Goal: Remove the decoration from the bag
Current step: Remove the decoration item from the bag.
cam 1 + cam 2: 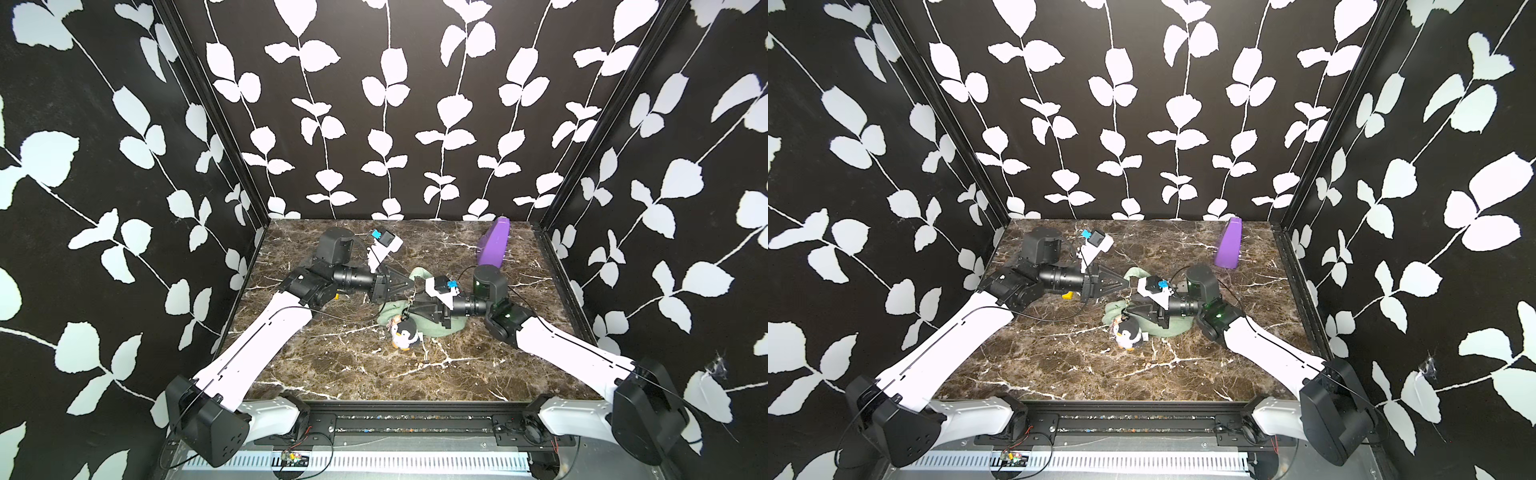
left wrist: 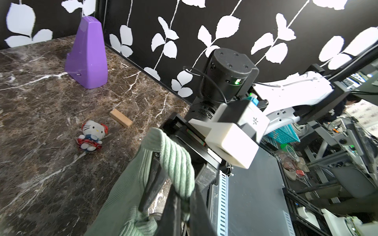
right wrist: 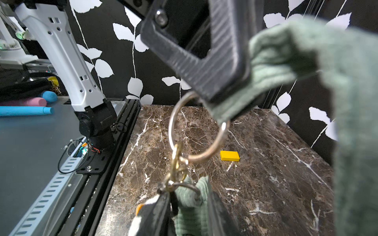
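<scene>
Left arm [image 1: 257,332] and right arm [image 1: 561,345] meet low over the bag [image 1: 451,329].

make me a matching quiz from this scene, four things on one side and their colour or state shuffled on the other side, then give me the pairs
Things:
1. purple wedge
2. penguin charm
3. yellow block
4. bag

Colour or state:
a. small, lying flat
b. sage green, soft ribbed fabric
c. black and white plush, clipped to metal rings
d. standing upright at the back right

Pairs: 1-d, 2-c, 3-a, 4-b
</scene>
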Tool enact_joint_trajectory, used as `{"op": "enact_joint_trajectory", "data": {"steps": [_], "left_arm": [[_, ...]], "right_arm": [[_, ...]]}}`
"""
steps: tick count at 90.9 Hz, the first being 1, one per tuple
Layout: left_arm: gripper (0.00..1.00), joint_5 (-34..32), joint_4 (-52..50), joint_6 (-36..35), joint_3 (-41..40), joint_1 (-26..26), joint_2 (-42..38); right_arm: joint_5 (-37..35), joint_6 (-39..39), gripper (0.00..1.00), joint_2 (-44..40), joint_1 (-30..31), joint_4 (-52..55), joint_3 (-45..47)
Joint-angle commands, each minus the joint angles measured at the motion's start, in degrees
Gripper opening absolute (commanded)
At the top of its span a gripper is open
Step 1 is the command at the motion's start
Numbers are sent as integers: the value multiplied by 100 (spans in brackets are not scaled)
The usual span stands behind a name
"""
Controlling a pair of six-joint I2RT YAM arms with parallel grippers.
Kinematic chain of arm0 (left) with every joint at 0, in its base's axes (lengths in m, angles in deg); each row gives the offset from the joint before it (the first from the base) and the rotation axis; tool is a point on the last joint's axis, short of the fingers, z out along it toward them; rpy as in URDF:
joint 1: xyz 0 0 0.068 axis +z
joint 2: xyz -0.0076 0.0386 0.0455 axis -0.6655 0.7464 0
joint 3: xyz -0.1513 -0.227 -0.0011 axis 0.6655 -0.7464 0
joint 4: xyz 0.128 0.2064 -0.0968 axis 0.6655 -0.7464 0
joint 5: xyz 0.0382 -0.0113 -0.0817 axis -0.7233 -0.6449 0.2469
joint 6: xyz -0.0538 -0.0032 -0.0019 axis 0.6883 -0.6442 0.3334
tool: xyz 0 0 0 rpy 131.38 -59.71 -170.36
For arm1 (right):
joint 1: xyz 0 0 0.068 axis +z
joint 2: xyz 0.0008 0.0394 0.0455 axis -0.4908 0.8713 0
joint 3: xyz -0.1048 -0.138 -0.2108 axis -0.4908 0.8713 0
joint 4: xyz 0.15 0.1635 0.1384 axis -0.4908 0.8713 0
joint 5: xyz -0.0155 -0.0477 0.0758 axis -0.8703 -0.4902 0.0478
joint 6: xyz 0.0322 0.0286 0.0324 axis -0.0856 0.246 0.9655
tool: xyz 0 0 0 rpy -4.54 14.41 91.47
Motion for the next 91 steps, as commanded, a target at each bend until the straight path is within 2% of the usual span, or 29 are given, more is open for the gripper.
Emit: {"op": "enact_joint_trajectory", "data": {"steps": [1,11,31,47,59,69,87,91], "left_arm": [[0,591,-7,-288,231,81,-20],[0,516,-90,-334,252,117,-23],[0,537,0,-283,238,147,45],[0,188,425,144,123,202,46],[0,-344,844,610,-16,209,68],[0,-295,1296,885,-178,209,111],[0,-268,1403,931,-181,227,188],[0,-309,1399,940,-164,226,209]], "right_arm": [[-2,71,27,-147,25,-292,54],[-46,86,21,-165,24,-362,92],[92,327,0,-93,24,-607,101],[126,506,0,-17,25,-605,42],[89,684,0,-74,25,-804,137],[23,640,0,-155,25,-675,179],[-84,443,0,-354,25,-528,368],[-93,420,4,-377,25,-453,370]]}}
